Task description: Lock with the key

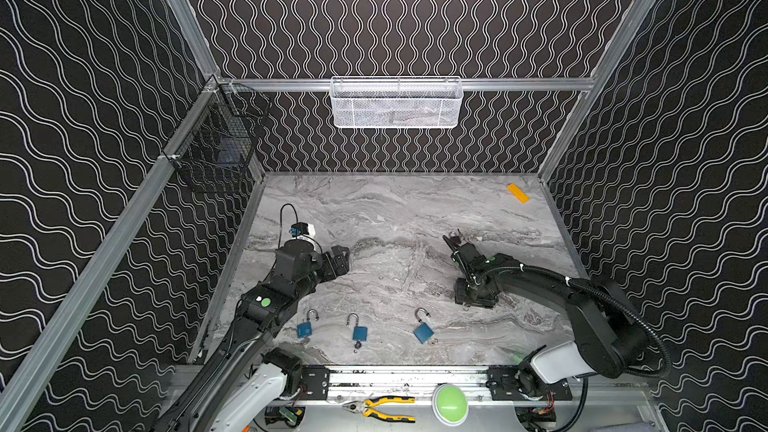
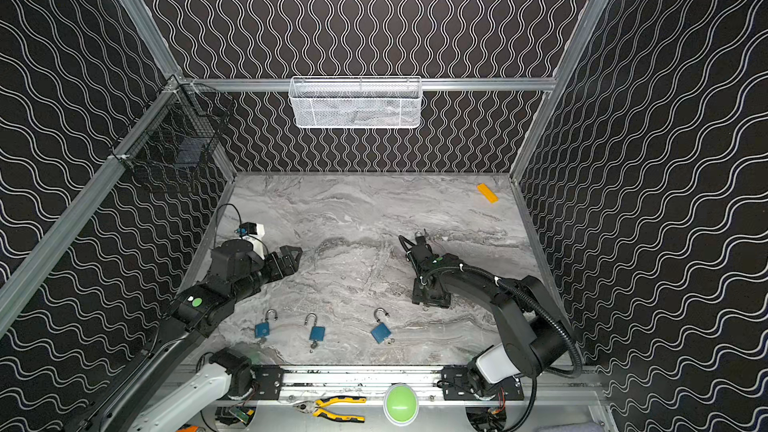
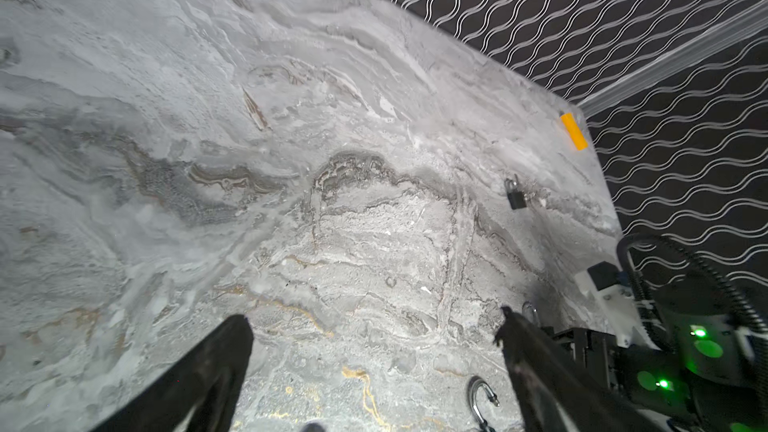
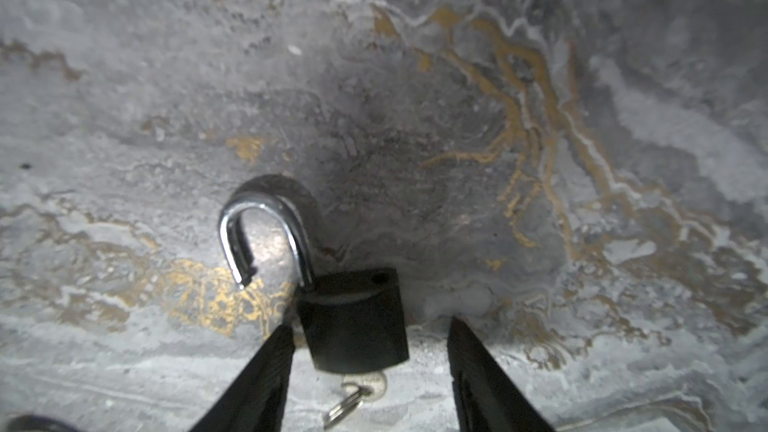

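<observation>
Padlock, black (image 4: 353,322): lies flat on the marble table (image 4: 540,76), right of centre and well apart from the front row. Shackle (image 4: 266,218) is swung open, its free end clear of the body. Key (image 4: 372,384) is seated in the base, with a ring attached.

Right gripper (image 4: 370,324): jaws parted and straddling the lock body. One finger is close against its side, while a gap shows at the other. Nothing is pinched yet.

Left gripper (image 3: 374,317): spread wide and empty, hovering above bare table on the left.

Blue padlocks, three (image 1: 304,328) (image 1: 359,332) (image 1: 423,332): lined up near the front edge, shackles open, untouched.

Step in hand, by judgement: securing the black lock's body before locking.

Next move calls for: a firm pinch on the body, the shackle's free end lined up with its hole and pressed home, then the key turned, likely by the free arm.
</observation>
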Controlling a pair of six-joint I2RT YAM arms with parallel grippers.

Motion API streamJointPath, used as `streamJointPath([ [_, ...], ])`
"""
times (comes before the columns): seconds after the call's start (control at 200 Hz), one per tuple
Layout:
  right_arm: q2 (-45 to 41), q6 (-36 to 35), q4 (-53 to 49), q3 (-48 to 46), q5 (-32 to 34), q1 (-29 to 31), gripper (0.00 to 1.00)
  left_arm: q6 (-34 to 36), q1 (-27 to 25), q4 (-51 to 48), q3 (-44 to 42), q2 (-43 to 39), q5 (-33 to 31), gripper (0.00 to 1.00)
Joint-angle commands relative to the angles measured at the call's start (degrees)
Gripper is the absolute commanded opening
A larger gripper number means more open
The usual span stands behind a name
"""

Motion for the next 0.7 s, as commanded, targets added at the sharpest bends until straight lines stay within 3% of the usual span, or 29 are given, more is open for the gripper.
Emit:
streamJointPath([
  [0.0, 0.4, -0.8, 1.8, -0.6, 0.3, 0.0, 0.60, 0.3, 0.0, -1.1, 1.1, -0.2, -0.5, 0.98],
  [0.345, 2.0, -2.4, 3.8, -0.8, -0.5, 0.1, 0.56, 1.3, 0.0, -1.7, 2.5, 4.7, 2.5, 0.99],
  [0.696, 0.7, -2.9, 4.5, -3.1, -3.1, 0.4, 0.45, 1.7, 0.0, 1.2, 2.0, 9.2, 6.2, 0.99],
])
